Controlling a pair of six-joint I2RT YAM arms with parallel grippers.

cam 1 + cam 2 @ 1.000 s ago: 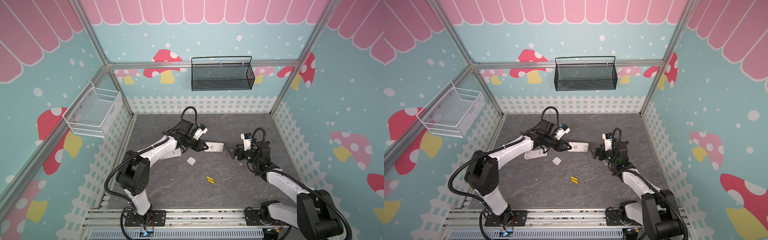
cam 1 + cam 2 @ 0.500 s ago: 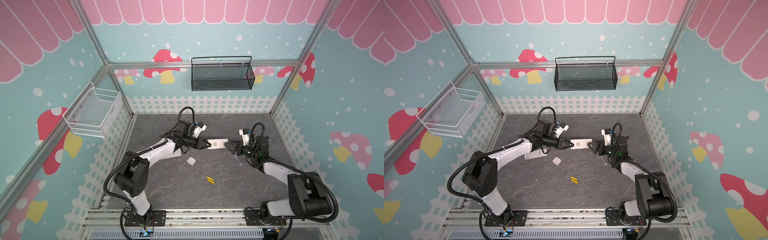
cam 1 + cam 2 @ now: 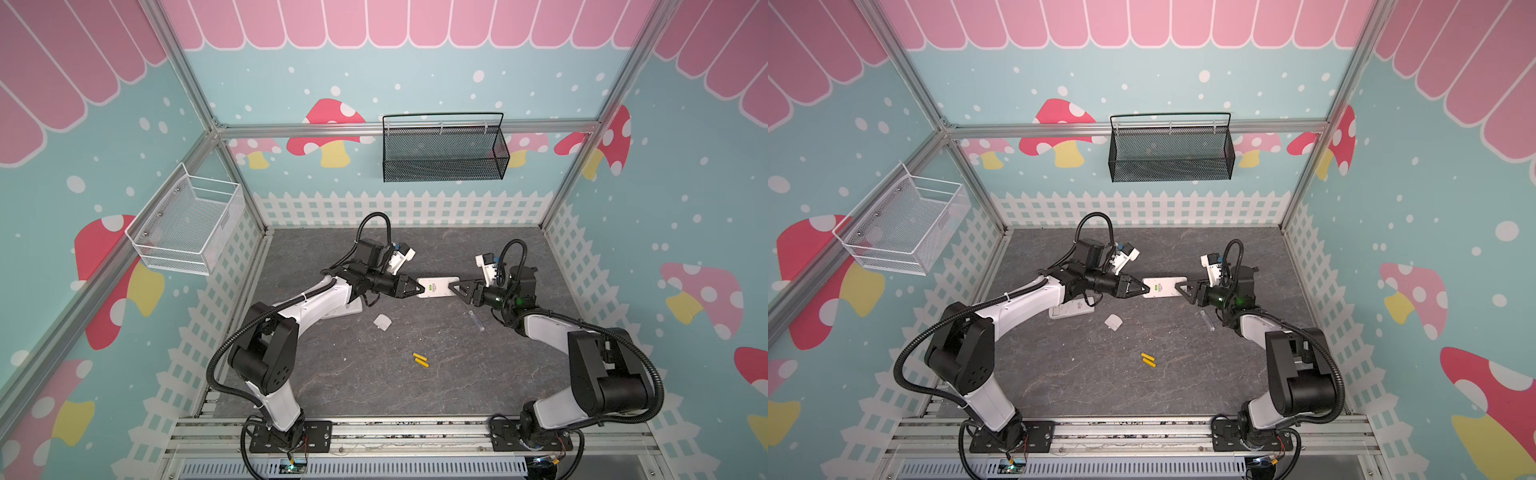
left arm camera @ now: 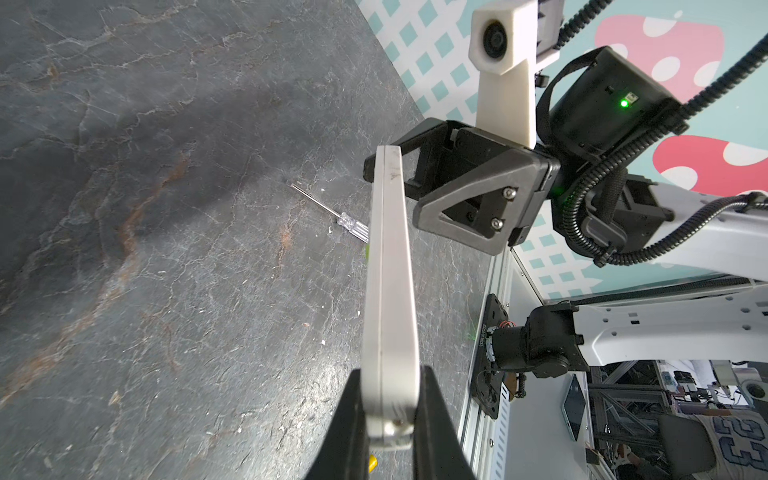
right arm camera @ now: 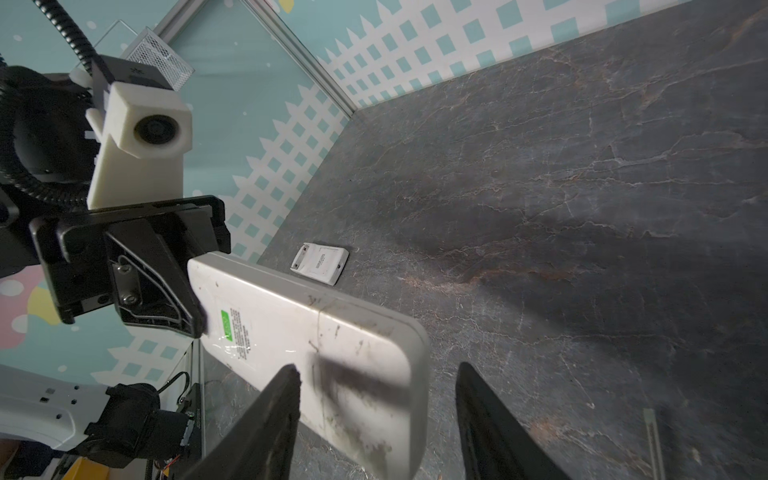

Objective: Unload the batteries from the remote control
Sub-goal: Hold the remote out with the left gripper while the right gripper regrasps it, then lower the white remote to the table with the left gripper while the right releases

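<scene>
My left gripper (image 3: 415, 287) (image 4: 390, 374) is shut on one end of a white remote control (image 3: 436, 287) (image 3: 1163, 287), holding it above the table with its green-labelled back (image 5: 226, 324) upward. My right gripper (image 3: 455, 287) (image 5: 376, 370) straddles the remote's other end with its jaws open; a gap shows beside one finger (image 5: 478, 399). Two yellow batteries (image 3: 420, 360) (image 3: 1148, 360) lie side by side on the table nearer the front. A yellow tip of a battery (image 4: 372, 462) peeks below the left fingers.
A second white remote (image 3: 347, 309) (image 3: 1071, 309) lies under the left forearm. A loose white battery cover (image 3: 382, 322) (image 5: 320, 264) lies near it. A clear-handled screwdriver (image 3: 476, 320) (image 4: 332, 214) rests below the right gripper. Wire baskets (image 3: 444, 149) (image 3: 187, 226) hang on the walls.
The left gripper carried the remote up and toward the middle. The right gripper swung in to the remote's free end and its jaws narrowed around it.
</scene>
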